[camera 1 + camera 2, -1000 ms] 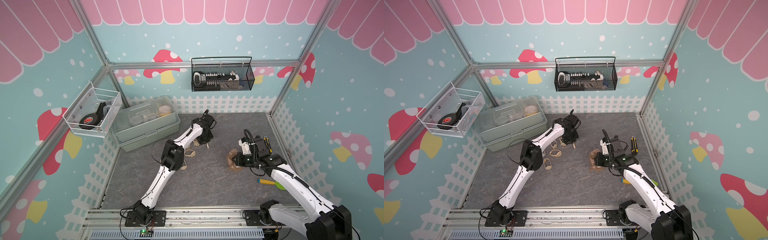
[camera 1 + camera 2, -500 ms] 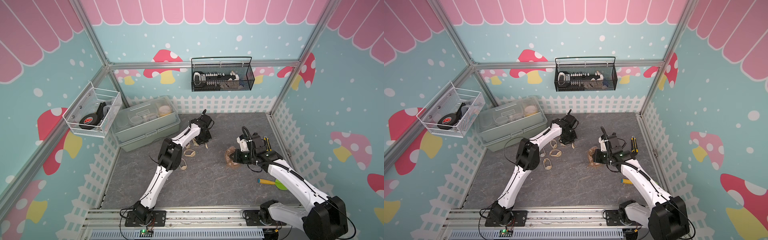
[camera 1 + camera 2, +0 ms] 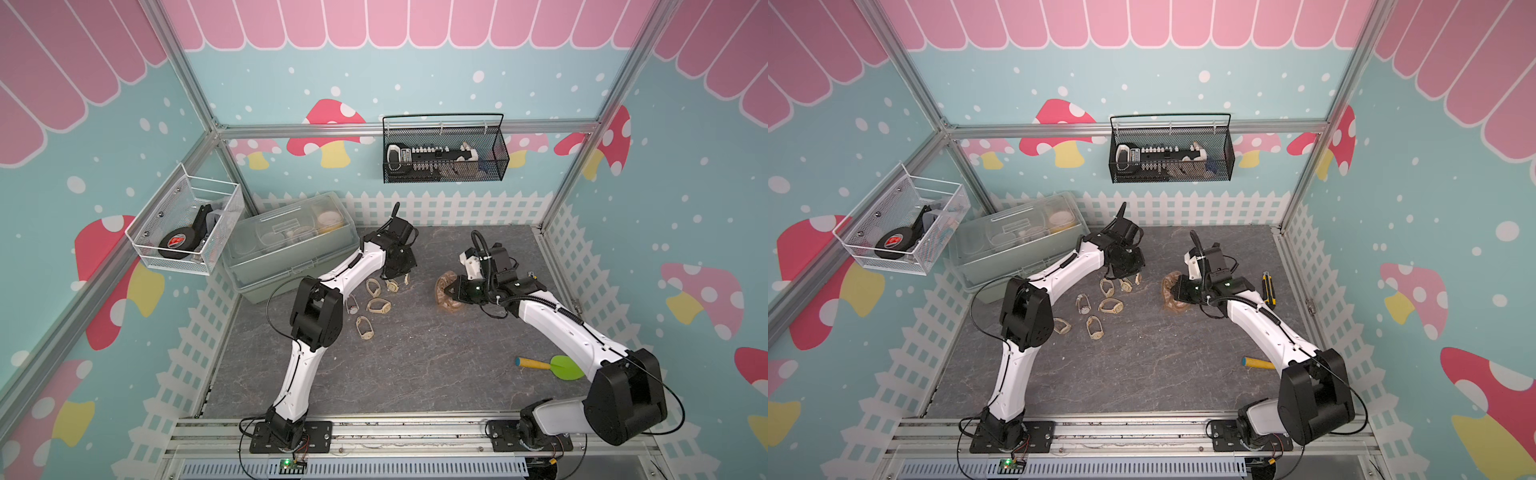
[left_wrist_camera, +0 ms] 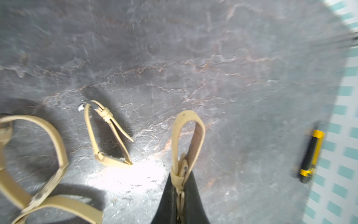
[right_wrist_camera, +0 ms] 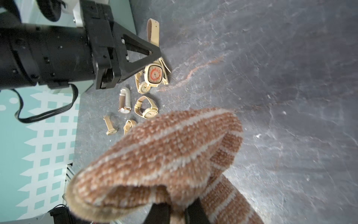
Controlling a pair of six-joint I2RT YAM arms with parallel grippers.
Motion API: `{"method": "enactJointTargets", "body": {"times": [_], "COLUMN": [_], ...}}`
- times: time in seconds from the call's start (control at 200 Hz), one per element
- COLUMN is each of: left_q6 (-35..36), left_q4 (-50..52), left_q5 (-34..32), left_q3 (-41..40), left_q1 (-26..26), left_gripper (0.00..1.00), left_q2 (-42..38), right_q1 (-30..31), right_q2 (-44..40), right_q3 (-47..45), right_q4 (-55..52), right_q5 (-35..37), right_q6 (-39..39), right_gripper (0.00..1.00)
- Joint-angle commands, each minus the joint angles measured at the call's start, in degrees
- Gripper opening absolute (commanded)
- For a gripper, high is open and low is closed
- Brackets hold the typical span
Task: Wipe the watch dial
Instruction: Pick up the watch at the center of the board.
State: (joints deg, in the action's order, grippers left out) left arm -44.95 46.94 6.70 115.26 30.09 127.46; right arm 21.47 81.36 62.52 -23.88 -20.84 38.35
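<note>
Both top views are bright, evenly lit from above and sharp, with only soft shadows on the grey surface [image 3: 415, 365]. The left wrist view smears toward its edges, and white glare burns the surface beside the watch strap [image 4: 200, 133]. In the right wrist view the near striped cloth [image 5: 164, 155] is out of focus.

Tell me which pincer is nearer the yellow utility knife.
Right. The right pincer, shut on the striped cloth, is toward mid-table from the knife; the left pincer, shut on a watch strap, is farther, beyond it.
</note>
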Motion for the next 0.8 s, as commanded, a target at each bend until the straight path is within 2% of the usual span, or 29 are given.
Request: {"method": "enactJointTargets", "body": {"times": [0.0, 0.435, 0.795], "left_q6": [0.5, -1.8, -3.3], "left_q4": [-5.9, -27.3, -38.7], "left_q5": [1.2, 9.7, 13.3], "left_q3": [-3.1, -22.8, -33.3], "left_q1": [-0.9, -3.5, -3.8], "left_gripper": [0.00, 0.00, 0.00], "left_q2": [-5.0, -19.3, -26.3], "right_q1": [1.5, 6.3, 7.4], "right_q2": [3.0, 12.8, 19.0], "right_q3": [4.4, 15.4, 21.7], "right_q4": [2.5, 6.3, 6.8], "right_q5": [-1.9, -5.0, -5.8], "right_q6": [1.6, 3.6, 3.9], "right_gripper": [0.00, 0.00, 0.00]}}
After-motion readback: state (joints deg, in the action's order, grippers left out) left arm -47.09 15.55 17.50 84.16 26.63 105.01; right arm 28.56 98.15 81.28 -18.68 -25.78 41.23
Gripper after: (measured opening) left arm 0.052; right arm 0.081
